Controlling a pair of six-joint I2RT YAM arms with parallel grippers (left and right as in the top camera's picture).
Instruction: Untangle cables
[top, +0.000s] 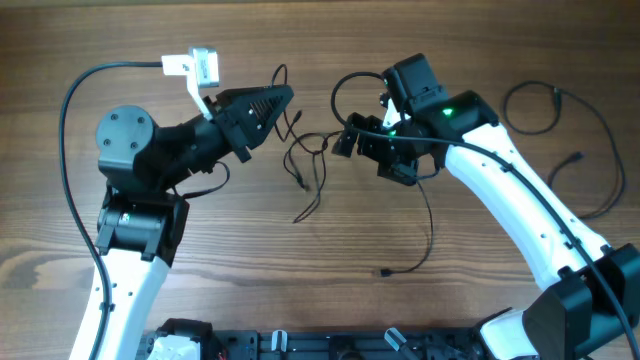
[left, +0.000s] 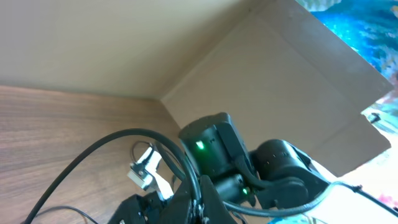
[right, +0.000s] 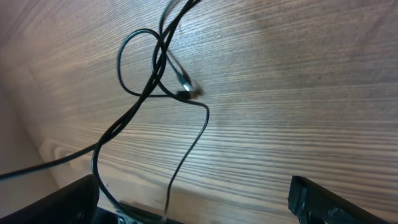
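A tangle of thin black cables (top: 305, 150) lies at the table's middle, between my two grippers. My left gripper (top: 283, 98) points right at the tangle, and its jaws (left: 202, 199) are shut with a thin cable strand at the tip. My right gripper (top: 372, 155) is open over the right side of the tangle. In the right wrist view a cable loop (right: 140, 62) with a small plug (right: 183, 94) lies ahead, and one strand runs down between the wide-apart fingers (right: 199, 205). One cable trails to a plug (top: 385, 272) near the front.
A separate black cable (top: 535, 105) lies in loose loops at the far right, with a plug (top: 575, 158). The left arm's thick black cable (top: 70, 100) arcs at the left. A cardboard wall (left: 280, 81) stands behind the table. Robot bases sit along the front edge (top: 300, 345).
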